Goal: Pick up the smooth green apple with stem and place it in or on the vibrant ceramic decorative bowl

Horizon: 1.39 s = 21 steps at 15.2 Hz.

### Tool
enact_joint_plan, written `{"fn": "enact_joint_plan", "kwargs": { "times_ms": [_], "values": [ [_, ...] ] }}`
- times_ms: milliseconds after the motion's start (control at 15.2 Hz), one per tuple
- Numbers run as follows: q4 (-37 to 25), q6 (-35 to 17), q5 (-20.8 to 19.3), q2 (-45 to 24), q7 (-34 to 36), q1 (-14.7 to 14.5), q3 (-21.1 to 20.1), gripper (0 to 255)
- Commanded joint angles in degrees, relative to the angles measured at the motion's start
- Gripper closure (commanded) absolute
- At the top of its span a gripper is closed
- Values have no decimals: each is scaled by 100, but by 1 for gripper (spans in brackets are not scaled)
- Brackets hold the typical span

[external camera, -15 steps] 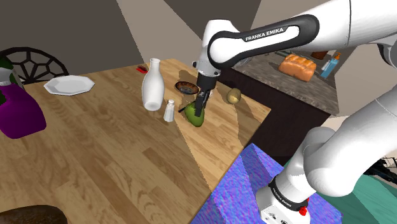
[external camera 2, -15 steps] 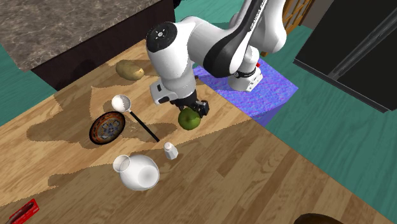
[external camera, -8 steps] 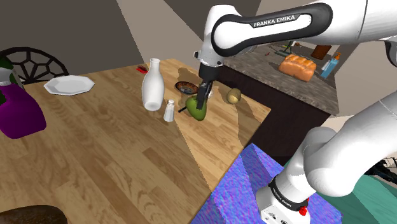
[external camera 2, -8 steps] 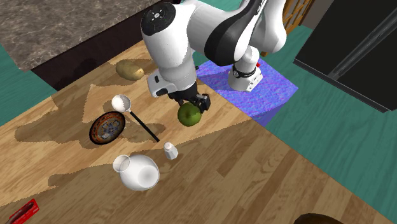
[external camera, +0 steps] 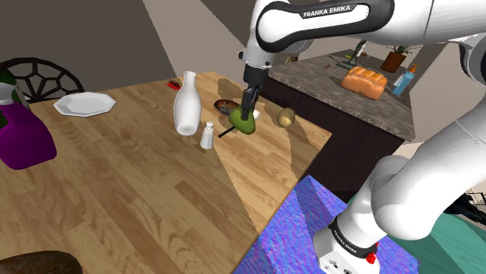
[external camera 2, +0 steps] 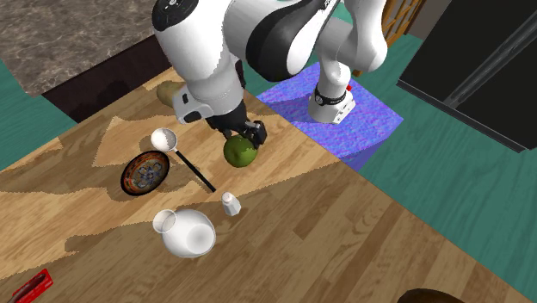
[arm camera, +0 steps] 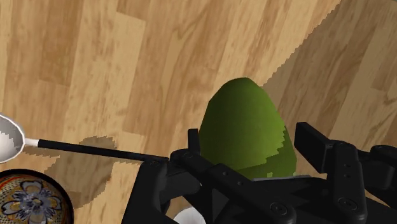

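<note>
- Apple [external camera: 244,121] is smooth, olive green, kinda egg-shaped.
- Tool [external camera: 247,116] points down, clamped around it, arm [external camera: 327,19] arching over the desk [external camera: 140,179], apple near the patterned bowl [external camera: 226,105].

In the second exterior view a wooden table [external camera 2: 327,232] is spread lower left, a stone counter [external camera 2: 77,34] upper left, teal floor [external camera 2: 447,198] right.

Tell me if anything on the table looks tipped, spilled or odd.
Nothing stands out. The vase and shaker stand upright, the ladle lies flat beside the bowl, and the pincer is shut on the apple, holding it clear of the table. No spills show.
</note>
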State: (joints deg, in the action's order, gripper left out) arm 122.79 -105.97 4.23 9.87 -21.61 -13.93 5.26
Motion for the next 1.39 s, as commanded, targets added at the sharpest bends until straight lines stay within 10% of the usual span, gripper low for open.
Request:
{"fn": "enact_joint_plan", "kwargs": {
  "times_ms": [0,792,1320],
  "values": [
    [-330,67,-20,-280,-206,86,123,255],
    [-3266,892,206,-2510,-1373,731,664,255],
    [-6779,2230,568,-4746,-1883,1510,736,255]
  ]
}}
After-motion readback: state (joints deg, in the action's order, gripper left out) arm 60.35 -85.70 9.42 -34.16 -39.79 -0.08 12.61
